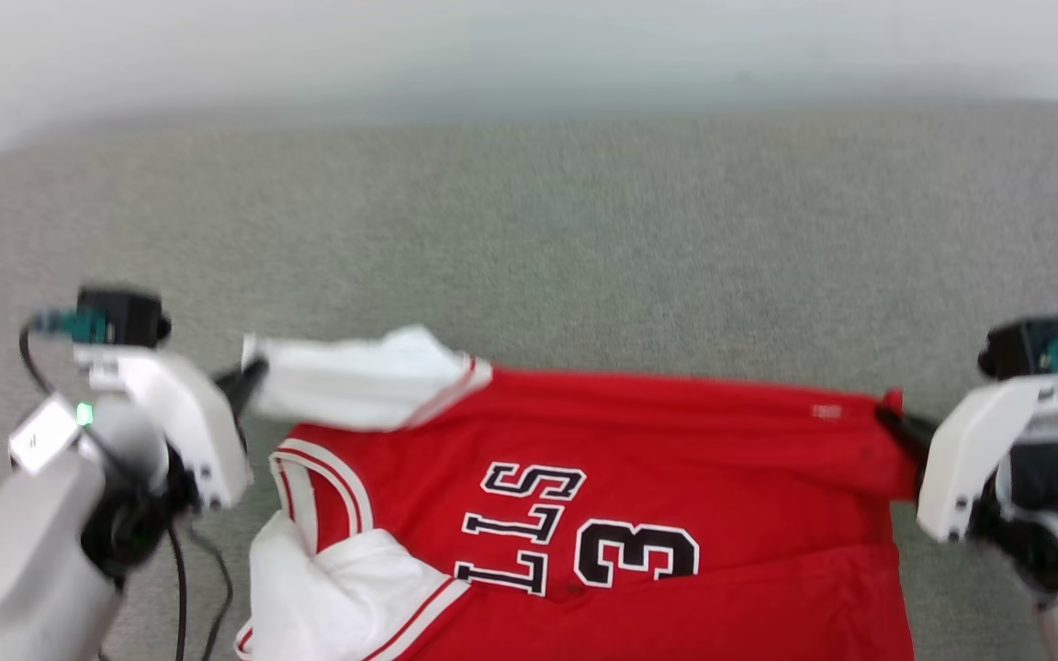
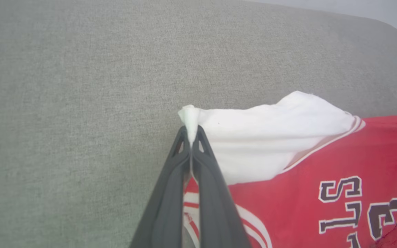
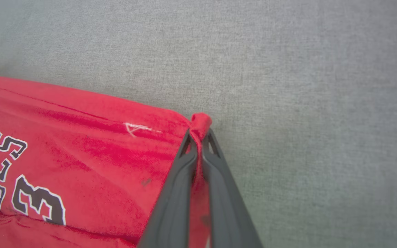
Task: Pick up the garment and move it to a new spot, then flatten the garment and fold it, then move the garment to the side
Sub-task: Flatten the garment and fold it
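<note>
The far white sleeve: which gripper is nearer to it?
Left. The left gripper pinches the far white sleeve at its tip; the right gripper pinches the garment at its opposite, red corner.

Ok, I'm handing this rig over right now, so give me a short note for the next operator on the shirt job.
Left gripper: shut on the tip of a white sleeve.
Right gripper: shut on a red corner at the other end.
The shirt is stretched between them over the grey cushion, number side up, the near sleeve bunched.
Done: shirt gripped and spread.
To do: lay it flat, fold it, move it aside.
</note>
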Tool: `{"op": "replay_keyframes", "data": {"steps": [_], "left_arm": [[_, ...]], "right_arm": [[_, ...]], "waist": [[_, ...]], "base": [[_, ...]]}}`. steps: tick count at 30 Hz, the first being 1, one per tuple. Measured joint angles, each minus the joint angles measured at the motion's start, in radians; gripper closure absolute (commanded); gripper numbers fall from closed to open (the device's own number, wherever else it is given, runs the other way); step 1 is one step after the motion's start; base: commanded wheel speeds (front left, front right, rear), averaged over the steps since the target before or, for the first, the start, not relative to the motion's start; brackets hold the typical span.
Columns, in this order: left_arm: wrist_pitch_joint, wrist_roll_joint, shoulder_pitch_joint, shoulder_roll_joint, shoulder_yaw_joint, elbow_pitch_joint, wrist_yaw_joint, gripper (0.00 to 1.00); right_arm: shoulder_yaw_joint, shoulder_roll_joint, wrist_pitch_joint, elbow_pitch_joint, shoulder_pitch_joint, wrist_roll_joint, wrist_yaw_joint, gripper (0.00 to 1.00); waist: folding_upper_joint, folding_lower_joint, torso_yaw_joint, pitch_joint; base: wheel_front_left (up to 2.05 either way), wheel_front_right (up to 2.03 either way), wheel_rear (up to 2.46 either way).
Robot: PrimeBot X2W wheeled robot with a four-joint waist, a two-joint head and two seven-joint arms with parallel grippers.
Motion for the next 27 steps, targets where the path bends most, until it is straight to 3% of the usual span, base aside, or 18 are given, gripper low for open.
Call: {"op": "replay_keyframes", "data": {"steps": [9,17,22,25,26,27], "left_arm": [[-0.107,-0.063,0.319,0.026,0.032,-0.143,0.092,1.0],[-0.138,-0.103,0.523,0.032,0.03,-0.241,0.166,1.0],[-0.146,-0.121,0.579,0.002,0.013,-0.229,0.174,1.0],[-0.157,-0.125,0.579,-0.031,0.0,-0.191,0.151,1.0],[-0.166,-0.122,0.576,-0.043,-0.005,-0.176,0.144,1.0],[-0.177,-0.121,0.574,-0.051,-0.005,-0.165,0.138,0.72]], "right_arm": [[-0.047,0.046,-0.056,-0.056,0.21,-0.027,0.0,1.0],[-0.107,0.084,-0.092,-0.072,0.34,-0.037,0.0,1.0],[-0.129,0.12,-0.124,-0.061,0.387,-0.042,0.0,1.0],[-0.138,0.148,-0.162,-0.036,0.403,-0.049,0.0,1.0],[-0.14,0.154,-0.179,-0.032,0.407,-0.052,0.0,0.71],[-0.143,0.159,-0.203,-0.032,0.409,-0.055,0.0,0.0]], "waist": [[0.0,-0.0001,0.036,-0.106],[0.0,-0.0002,0.05,-0.148],[0.0,-0.0001,0.042,-0.154],[0.0,-0.0001,0.038,-0.155],[0.0,-0.0001,0.037,-0.155],[0.0,0.0,0.037,-0.155]], "base": [[0.0,0.0,0.0],[0.0,0.0,0.0],[0.0,0.0,0.0],[0.0,0.0,0.0],[0.0,0.0,0.0],[0.0,0.0,0.0]]}}
